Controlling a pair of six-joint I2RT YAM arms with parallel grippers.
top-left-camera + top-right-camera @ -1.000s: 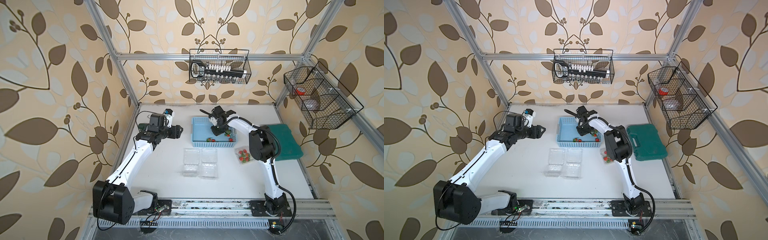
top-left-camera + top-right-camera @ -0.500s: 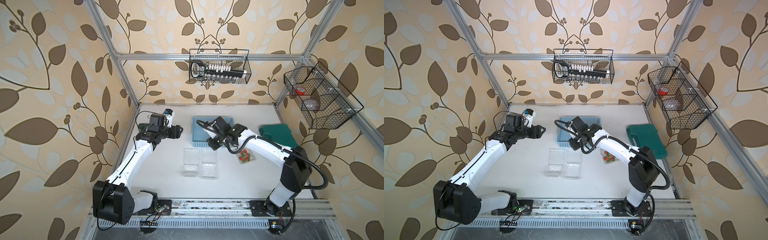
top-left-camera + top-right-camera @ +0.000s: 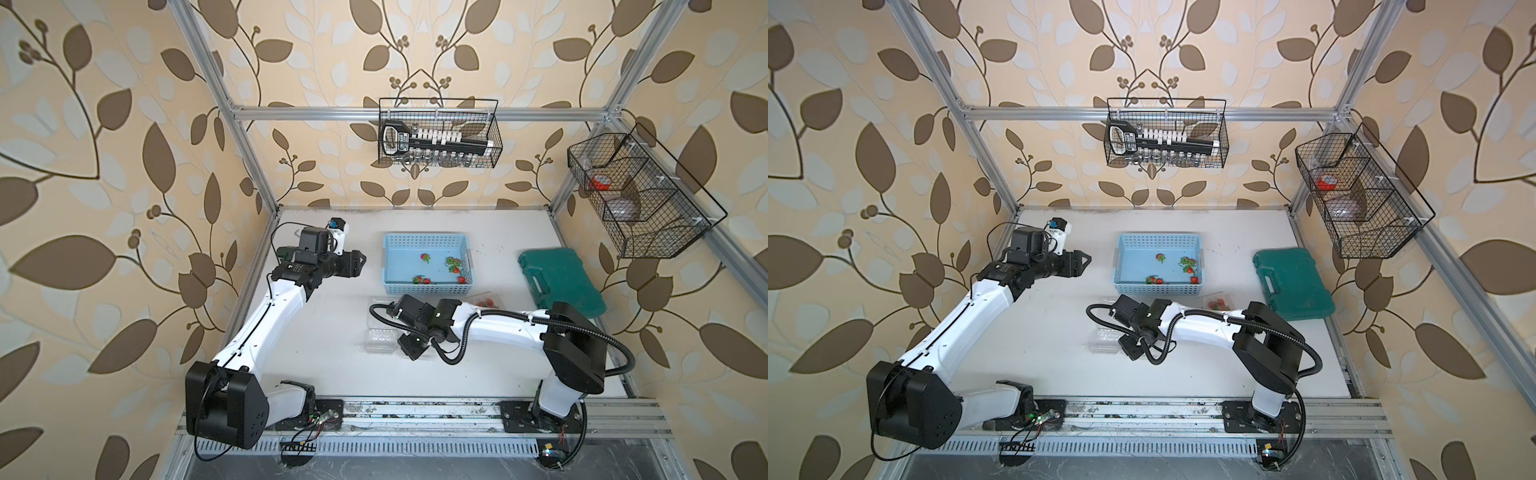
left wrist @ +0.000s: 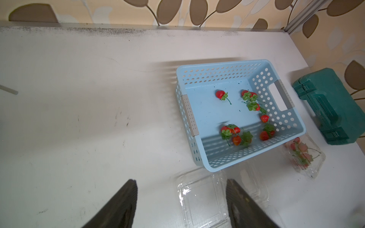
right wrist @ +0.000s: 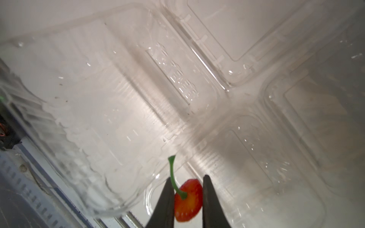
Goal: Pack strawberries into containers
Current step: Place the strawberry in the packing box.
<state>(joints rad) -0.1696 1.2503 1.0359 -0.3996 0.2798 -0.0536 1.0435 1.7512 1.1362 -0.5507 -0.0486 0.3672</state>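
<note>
left gripper (image 4: 180,205): jaws stand apart, nothing between them. It hovers over bare table (image 4: 79,118), apart from the blue basket. The wrist view cuts both fingers off at the frame edge.
open containers (image 3: 377,340): we make out two clear clamshells lying lid-open side by side, near mid-table. Clear plastic on white leaves the edges faint, and the right arm covers a good part of them in both top views.
right gripper (image 5: 187,183): closed on one strawberry (image 5: 189,203). We see this in the right wrist view only; in both top views the fingertips are hidden under the wrist.
berry vs jaws: it sits between the two fingers, just short of the tips, filling the gap. The thin green stem curves out past the tips.
berry vs containers: it hangs above the open containers, near where their compartments meet. We cannot tell which compartment is under it.
blue basket (image 3: 426,240): behind the open containers. Several loose strawberries (image 4: 220,94) lie on its floor, mostly toward the right and near walls. They are too small to count in the top views.
closed container (image 4: 304,156): just beside the basket's near right corner, lid shut. The red berries inside are blurred by the plastic, and the right arm hides part of it from above.
green case (image 3: 561,282): rightmost, closed, with its near corner hidden under the right arm's elbow.
</note>
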